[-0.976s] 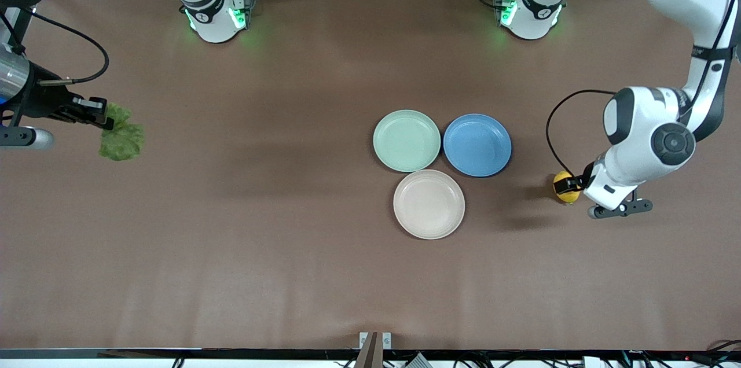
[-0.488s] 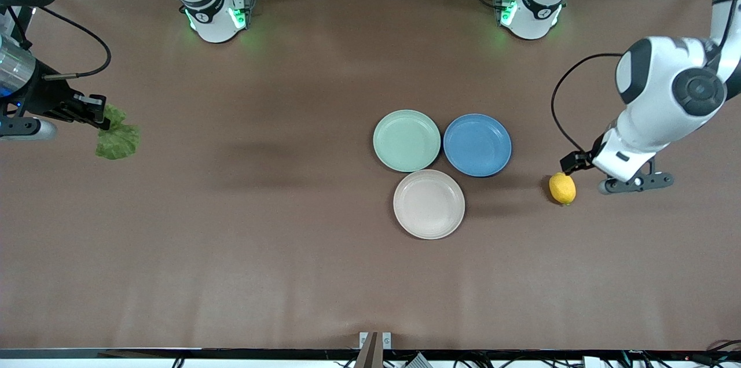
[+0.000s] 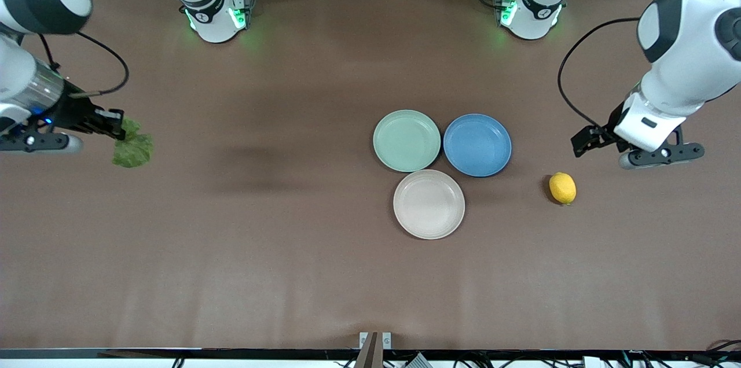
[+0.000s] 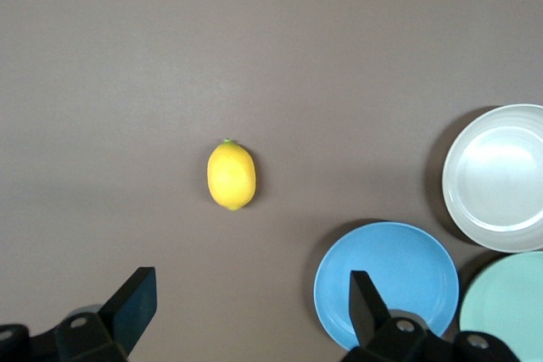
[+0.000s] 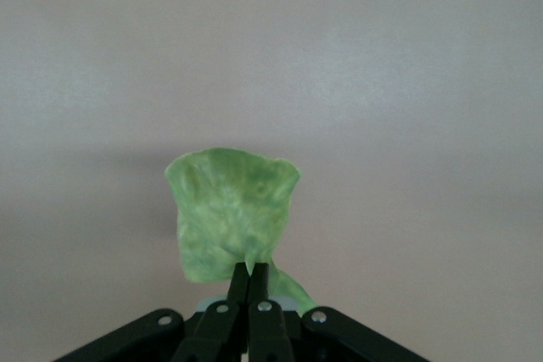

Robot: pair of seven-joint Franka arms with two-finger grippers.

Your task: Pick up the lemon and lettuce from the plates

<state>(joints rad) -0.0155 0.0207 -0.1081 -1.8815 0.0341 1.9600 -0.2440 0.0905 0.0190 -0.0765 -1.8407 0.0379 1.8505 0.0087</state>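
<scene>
The lemon [image 3: 562, 188] lies on the table [image 3: 289, 240], near the blue plate [image 3: 477, 144] toward the left arm's end. The left end effector [image 3: 586, 141] hangs above the table near the lemon, with its fingers wide apart and nothing between them. The right end effector [image 3: 118, 128] is closed on the lettuce [image 3: 134, 149] and holds it above the table at the right arm's end. The mint plate [image 3: 406, 140] and the beige plate [image 3: 428, 203] carry nothing.

The small oval yellow lemon [image 3: 562, 188] lies on its side on the brown table, near the beige-cream round plate [image 3: 429, 204] toward the left arm's end. The ruffled dark green lettuce leaf [image 3: 133, 148] hangs well apart from that plate, pinched at its edge. The pale mint green round plate [image 3: 407, 140] touches the beige one.
</scene>
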